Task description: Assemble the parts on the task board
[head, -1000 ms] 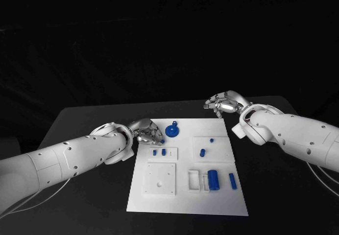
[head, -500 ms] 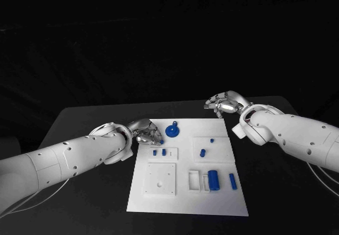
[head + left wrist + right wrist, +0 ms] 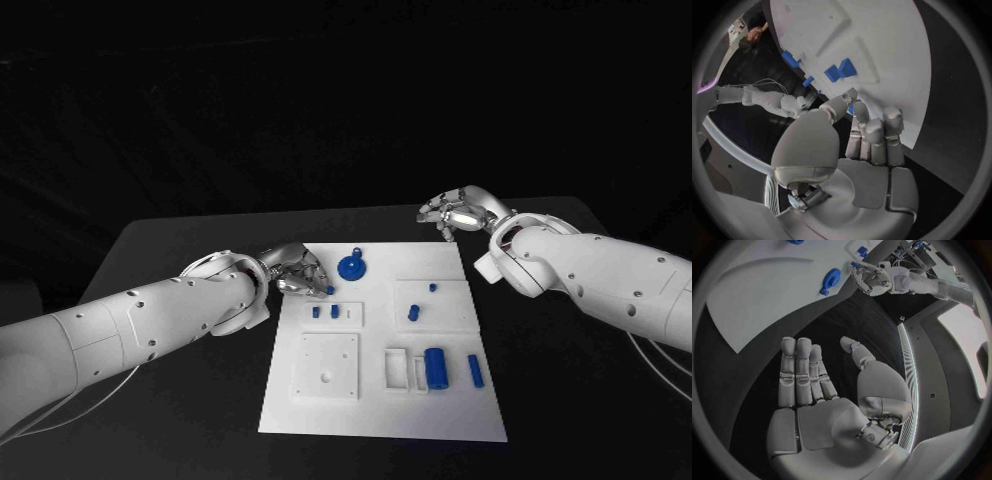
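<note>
The white task board point(image 3: 378, 405) lies in the middle of the black table. My left hand point(image 3: 293, 270) is at the board's near-left edge, fingers curled, pinching a small blue part point(image 3: 330, 290) between thumb and fingers; the same small blue part point(image 3: 851, 108) shows at the left hand's point(image 3: 861, 145) fingertips. Two small blue pieces point(image 3: 326, 311) stand in a raised block just beside it. A round blue part point(image 3: 353, 267) with a stem lies near the far edge. My right hand point(image 3: 459, 212) hovers off the board's far right corner, fingers spread, holding nothing.
Two blue pegs point(image 3: 418, 300) stand in the right panel, and a blue cylinder point(image 3: 434, 367) and a blue bar point(image 3: 475, 370) lie near the front right. A white square plate point(image 3: 329, 365) sits at front left. My right hand point(image 3: 817, 390) is above bare black table beside the board point(image 3: 761, 300).
</note>
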Motion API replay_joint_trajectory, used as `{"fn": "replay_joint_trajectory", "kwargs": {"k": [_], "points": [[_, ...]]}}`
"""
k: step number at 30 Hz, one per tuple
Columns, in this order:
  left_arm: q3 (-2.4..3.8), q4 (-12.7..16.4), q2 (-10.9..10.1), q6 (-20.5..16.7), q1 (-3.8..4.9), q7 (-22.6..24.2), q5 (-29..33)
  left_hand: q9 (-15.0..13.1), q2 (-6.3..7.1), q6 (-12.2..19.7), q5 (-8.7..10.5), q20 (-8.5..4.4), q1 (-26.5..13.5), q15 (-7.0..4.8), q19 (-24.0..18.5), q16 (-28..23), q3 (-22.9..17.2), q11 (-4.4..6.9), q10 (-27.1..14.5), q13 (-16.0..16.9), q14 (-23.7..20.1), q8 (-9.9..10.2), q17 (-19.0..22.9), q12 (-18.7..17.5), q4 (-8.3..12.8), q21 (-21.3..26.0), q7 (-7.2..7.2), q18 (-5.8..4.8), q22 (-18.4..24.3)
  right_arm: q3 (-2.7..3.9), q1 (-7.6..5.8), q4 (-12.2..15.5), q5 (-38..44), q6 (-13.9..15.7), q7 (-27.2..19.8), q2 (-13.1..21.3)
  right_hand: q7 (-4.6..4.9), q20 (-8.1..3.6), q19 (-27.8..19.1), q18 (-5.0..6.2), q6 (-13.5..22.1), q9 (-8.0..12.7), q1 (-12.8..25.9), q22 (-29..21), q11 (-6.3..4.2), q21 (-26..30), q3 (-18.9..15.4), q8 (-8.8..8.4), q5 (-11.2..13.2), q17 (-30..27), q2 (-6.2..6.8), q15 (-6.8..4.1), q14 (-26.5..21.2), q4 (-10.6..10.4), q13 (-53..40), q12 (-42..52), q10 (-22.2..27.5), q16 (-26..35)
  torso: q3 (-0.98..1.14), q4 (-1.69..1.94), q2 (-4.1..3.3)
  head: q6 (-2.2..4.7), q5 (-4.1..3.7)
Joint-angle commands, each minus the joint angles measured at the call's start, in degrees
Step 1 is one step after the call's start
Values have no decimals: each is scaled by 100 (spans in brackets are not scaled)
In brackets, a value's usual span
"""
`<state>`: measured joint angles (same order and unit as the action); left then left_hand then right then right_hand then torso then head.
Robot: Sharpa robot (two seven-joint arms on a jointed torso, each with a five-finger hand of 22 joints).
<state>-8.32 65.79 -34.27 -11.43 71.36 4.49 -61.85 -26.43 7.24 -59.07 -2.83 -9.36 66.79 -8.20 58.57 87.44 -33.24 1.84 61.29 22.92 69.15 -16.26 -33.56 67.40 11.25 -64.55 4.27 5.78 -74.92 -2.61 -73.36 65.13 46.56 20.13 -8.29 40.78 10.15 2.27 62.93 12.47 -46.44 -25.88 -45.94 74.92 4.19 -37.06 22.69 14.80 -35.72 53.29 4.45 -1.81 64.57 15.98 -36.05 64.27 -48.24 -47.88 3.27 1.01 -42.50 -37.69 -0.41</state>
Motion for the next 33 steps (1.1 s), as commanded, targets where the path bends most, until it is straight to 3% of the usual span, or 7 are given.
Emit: {"fn": "replay_joint_trajectory", "kwargs": {"k": [1,14,19,23,25,29,33], "points": [[1,0,0,13,0,-39,-46,9,-18,20,-40,-422,-30,2,4,20,-4,4,5,-9,-17,29,-8,23,40,-26,34,71,-94,4,1,4,-11,-23,-58,3,41,-19,34,253,4,5,53,6,6,37,20,33,-25,-4,-12,4,-39,-6,1,16,50,-39,1,-1,-1,-1,-1],[12,42,-124,-244,2,64,151,54,48,147,-46,-398,-25,45,-8,-25,-53,-42,-123,-52,-46,104,-12,-35,88,-24,81,80,-73,4,1,2,-11,-14,-62,6,41,-19,33,253,7,7,53,8,7,41,21,32,-25,-5,-10,5,-42,-4,4,16,53,-38,0,0,2,16,-4],[25,171,-223,-404,12,198,384,105,267,376,-49,-267,-153,196,-125,-202,-77,-202,-663,-342,-166,201,49,-591,73,73,229,93,-27,4,1,2,-11,-14,-63,9,42,-19,33,253,8,7,52,9,7,42,21,32,-25,-6,-10,5,-43,-3,5,16,55,-38,1,3,3,41,-3],[41,255,-269,-441,23,264,454,107,295,388,-51,-257,-174,211,-132,-214,-69,-213,-699,-372,-170,203,54,-648,69,80,241,96,-24,4,1,2,-11,-12,-63,9,42,-19,33,253,8,7,52,9,7,43,21,32,-25,-6,-11,5,-43,-3,5,16,55,-38,2,2,3,47,8],[62,325,-296,-476,26,335,471,110,373,434,-53,-196,-253,271,-171,-278,-35,-277,-842,-514,-200,209,81,-914,57,116,296,119,-9,4,1,0,-11,-13,-61,9,42,-19,33,253,8,8,52,10,7,43,22,32,-25,-6,-11,5,-43,-3,5,16,55,-38,2,0,2,51,9],[97,443,-332,-545,26,541,529,98,404,443,-55,-158,-255,294,-183,-312,-14,-298,-806,-616,-200,180,93,-1082,79,130,315,157,-1,4,1,-1,-11,-14,-62,6,42,-19,33,253,9,8,52,10,7,44,22,32,-25,-6,-11,5,-44,-3,6,17,56,-38,2,-1,-2,54,13],[113,537,-362,-433,26,681,401,29,383,284,-102,-130,-207,309,-270,-390,-26,-308,-904,-763,-287,29,117,-1331,159,176,286,159,6,4,1,8,-11,-10,-64,4,42,-19,33,253,9,8,52,11,8,45,22,32,-25,-6,-12,5,-44,-3,7,17,56,-38,1,-2,-2,66,11]]}}
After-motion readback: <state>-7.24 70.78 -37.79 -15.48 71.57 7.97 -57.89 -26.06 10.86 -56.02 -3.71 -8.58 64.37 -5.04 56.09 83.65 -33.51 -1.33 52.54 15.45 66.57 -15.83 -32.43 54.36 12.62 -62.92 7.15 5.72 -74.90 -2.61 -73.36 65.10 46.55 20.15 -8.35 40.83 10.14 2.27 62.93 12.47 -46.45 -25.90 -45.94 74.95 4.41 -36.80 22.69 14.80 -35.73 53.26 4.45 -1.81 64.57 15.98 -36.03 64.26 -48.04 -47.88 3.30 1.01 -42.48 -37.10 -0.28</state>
